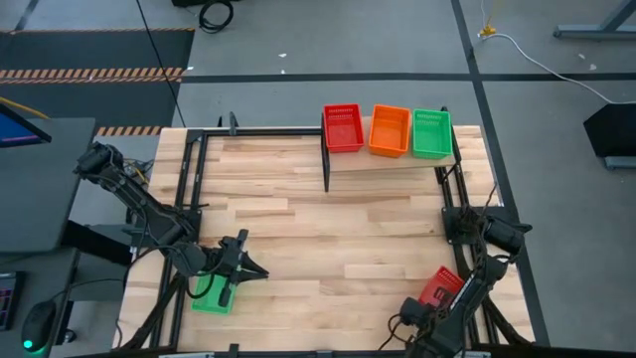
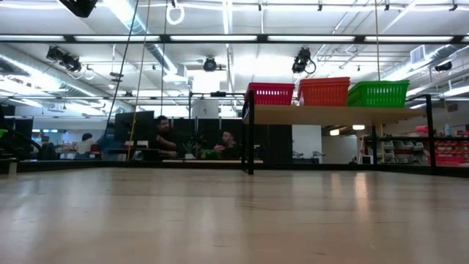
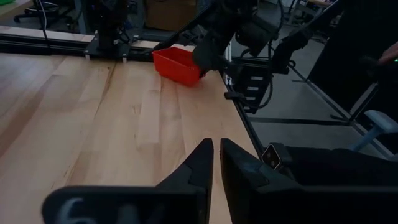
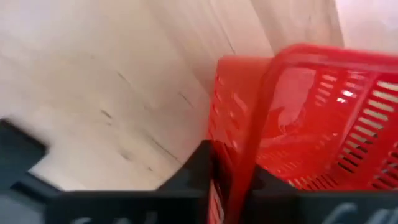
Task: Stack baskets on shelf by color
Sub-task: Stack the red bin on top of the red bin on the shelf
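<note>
The shelf (image 1: 388,165) stands at the table's far edge with a red basket (image 1: 343,127), an orange one (image 1: 389,130) and a green one (image 1: 431,132) side by side on its plank (image 2: 330,114). Another green basket (image 1: 211,296) lies on the table's near left corner, under my left arm. My left gripper (image 3: 216,155) is shut just right of it and touches nothing. My right gripper (image 4: 230,163) is at the near right corner, shut on another red basket (image 1: 442,286). My right gripper pinches the red basket's wall just under the rim (image 4: 249,155), with one finger inside the basket and one outside. The fingers slant down onto it from above. The basket is tilted (image 3: 177,65); whether it is clear of the table I cannot tell.
Black frame rails (image 1: 189,199) run along the table's left and right sides, and the shelf's black posts (image 1: 327,169) stand on the far part. The bare wooden top (image 1: 338,239) stretches between the two arms. People sit in the room behind (image 2: 165,136).
</note>
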Robot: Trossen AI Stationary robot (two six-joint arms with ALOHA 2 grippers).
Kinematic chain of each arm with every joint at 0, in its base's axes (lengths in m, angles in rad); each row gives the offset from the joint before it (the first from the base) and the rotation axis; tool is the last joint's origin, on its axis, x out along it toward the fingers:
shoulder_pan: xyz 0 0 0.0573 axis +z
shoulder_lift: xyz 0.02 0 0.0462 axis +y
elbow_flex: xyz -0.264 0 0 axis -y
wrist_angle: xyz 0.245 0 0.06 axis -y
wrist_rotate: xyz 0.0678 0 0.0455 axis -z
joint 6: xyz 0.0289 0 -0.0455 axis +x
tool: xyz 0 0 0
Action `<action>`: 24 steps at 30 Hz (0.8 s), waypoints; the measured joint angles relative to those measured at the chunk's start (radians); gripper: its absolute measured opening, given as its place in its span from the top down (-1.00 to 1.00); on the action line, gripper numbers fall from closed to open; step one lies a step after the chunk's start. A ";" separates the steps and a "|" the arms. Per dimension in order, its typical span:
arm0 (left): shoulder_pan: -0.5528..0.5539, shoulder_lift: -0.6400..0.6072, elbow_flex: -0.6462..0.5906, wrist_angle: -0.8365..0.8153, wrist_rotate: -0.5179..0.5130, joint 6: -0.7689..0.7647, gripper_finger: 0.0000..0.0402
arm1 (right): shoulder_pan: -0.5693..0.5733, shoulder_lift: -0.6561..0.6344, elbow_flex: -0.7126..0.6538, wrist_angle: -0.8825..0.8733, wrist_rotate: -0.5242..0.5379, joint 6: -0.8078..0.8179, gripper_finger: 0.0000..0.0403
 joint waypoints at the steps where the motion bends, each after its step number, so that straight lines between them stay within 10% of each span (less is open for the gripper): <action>1: 0.000 0.000 0.000 0.000 0.000 0.000 0.82 | -0.012 0.000 0.014 -0.016 -0.002 -0.028 0.93; 11: 0.000 0.000 0.000 0.002 -0.001 0.001 0.82 | -0.211 0.000 0.273 -0.383 0.138 -0.320 0.96; 24: 0.000 0.000 0.000 -0.003 -0.001 0.029 0.83 | -0.572 -0.037 0.608 -0.362 0.509 -0.992 0.97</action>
